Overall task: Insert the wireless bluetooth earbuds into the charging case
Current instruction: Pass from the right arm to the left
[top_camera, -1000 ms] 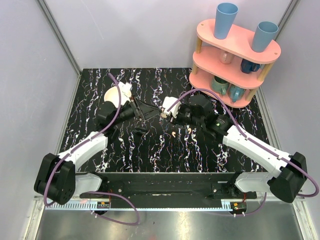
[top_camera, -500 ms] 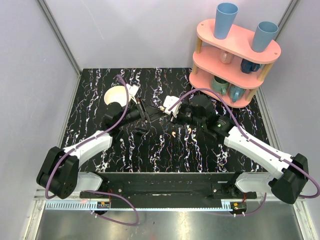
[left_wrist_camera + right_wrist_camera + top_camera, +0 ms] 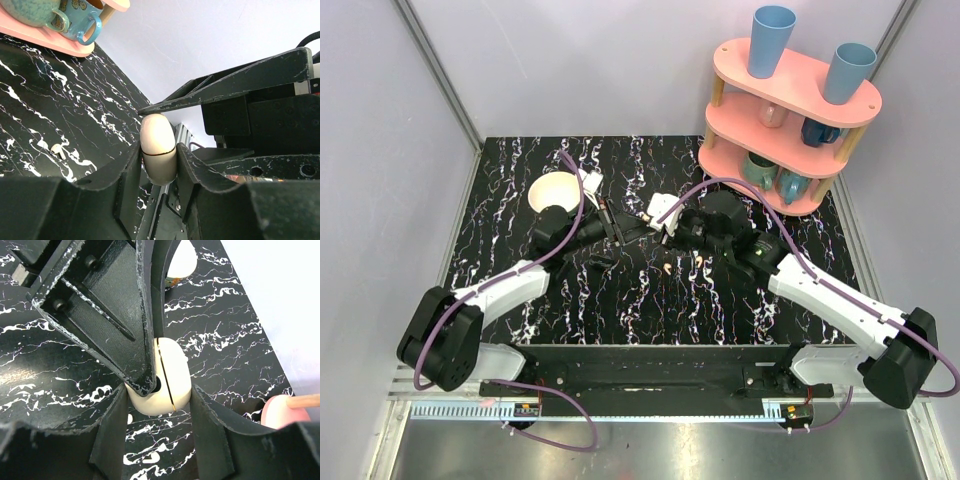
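The charging case (image 3: pixel 157 142), cream with a thin seam, is held above the table between both grippers. My left gripper (image 3: pixel 159 150) is shut on its sides, and my right gripper (image 3: pixel 157 390) is shut on the same case (image 3: pixel 174 371) from the opposite direction. One left finger (image 3: pixel 125 325) covers part of the case in the right wrist view. From above, the left gripper (image 3: pixel 623 229) and right gripper (image 3: pixel 658 228) meet at mid-table and the case is mostly hidden. Two earbuds (image 3: pixel 666 268) (image 3: pixel 703 263) lie on the marbled tabletop just in front; one earbud (image 3: pixel 57 148) shows in the left wrist view.
A round cream bowl (image 3: pixel 553 190) stands behind the left arm. A pink three-tier shelf (image 3: pixel 790 110) with blue cups and mugs occupies the back right corner. Grey walls close in the black marbled table (image 3: pixel 620 300) on three sides.
My left gripper moved right toward the right gripper, uncovering the bowl, and its jaws closed onto the case. The right arm barely moved.
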Controlling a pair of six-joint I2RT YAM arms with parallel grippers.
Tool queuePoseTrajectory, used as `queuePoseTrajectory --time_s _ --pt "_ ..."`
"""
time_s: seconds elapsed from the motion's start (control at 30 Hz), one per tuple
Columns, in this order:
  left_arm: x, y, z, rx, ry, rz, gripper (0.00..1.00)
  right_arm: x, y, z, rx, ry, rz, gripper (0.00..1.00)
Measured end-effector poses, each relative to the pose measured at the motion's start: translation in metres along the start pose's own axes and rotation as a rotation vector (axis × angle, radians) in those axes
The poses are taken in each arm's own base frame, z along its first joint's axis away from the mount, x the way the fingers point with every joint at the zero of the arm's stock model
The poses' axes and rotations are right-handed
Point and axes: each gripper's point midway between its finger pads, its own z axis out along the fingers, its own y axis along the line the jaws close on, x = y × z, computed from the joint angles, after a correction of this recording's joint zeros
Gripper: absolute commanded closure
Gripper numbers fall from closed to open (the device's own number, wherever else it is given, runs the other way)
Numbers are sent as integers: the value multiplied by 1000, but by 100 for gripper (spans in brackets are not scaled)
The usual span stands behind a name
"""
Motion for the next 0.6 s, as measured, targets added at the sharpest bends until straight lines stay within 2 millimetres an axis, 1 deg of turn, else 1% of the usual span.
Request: queuePoseTrajectory --time_s 0.17,0.23,0.27,0.3,0.33,0.4,0.43,0.53,0.6 --pt "1 -1 1 4 0 -11 86 1 -1 -1 5 0 -9 88" --pt "1 -1 1 5 2 -12 91 1 0 -1 6 -1 -9 85" --pt "1 -1 1 5 1 -12 92 1 0 -1 7 -3 -10 80" --pt "1 -1 1 6 0 -11 100 1 -1 -2 9 -6 -11 66" --pt "1 -1 1 7 0 -10 100 1 -1 -2 10 -7 -11 58" --pt "1 -2 1 10 2 -8 100 1 -1 -3 15 -12 -11 46" --pt "1 -2 1 11 2 -6 100 1 -1 -3 18 -16 -11 37" --pt "2 -2 2 16 8 24 100 0 -2 -5 32 -21 7 22" --pt "2 -2 1 16 10 68 100 -7 -7 -10 62 -39 29 14"
